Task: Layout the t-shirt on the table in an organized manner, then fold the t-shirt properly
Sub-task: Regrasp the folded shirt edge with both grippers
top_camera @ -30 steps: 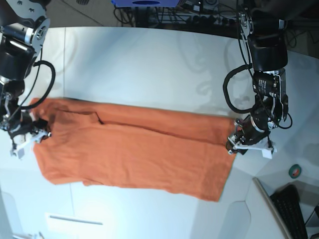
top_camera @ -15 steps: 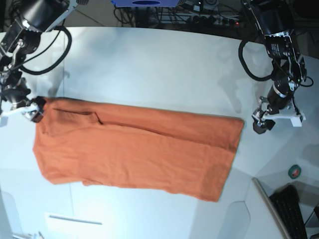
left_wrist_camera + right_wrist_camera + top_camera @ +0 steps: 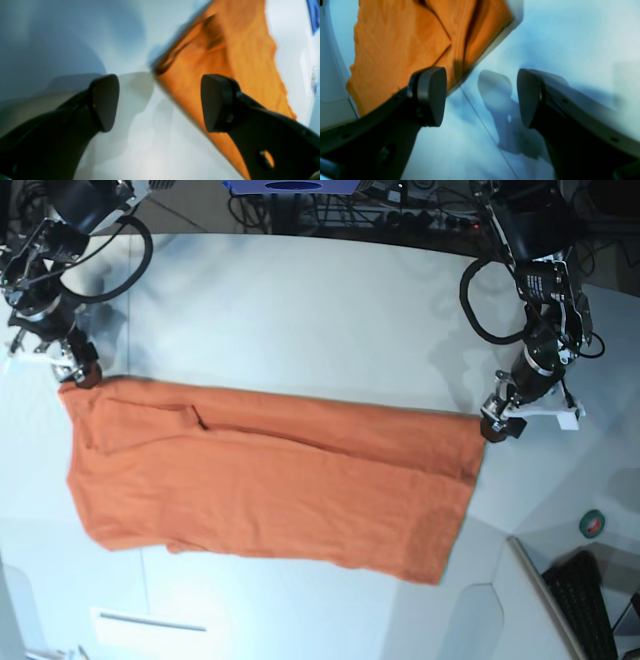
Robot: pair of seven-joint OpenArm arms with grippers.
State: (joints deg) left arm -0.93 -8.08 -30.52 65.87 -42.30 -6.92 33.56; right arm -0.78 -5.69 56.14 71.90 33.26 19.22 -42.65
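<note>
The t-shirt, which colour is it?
Plain orange; the t-shirt shows best in the base view.

White table (image 3: pixel 300 300) with flattened orange t-shirt (image 3: pixel 270 480) across its middle.

The base view looks down from above on the whole table (image 3: pixel 300 300) and both arms. The 2 wrist views sit close behind their jaws, facing the tabletop, each sharing 1 t-shirt (image 3: pixel 270 480) corner with it.

Both arms reach low, the left pincer (image 3: pixel 160 102) and right pincer (image 3: pixel 481 97) gaping wide, holding nothing.
</note>
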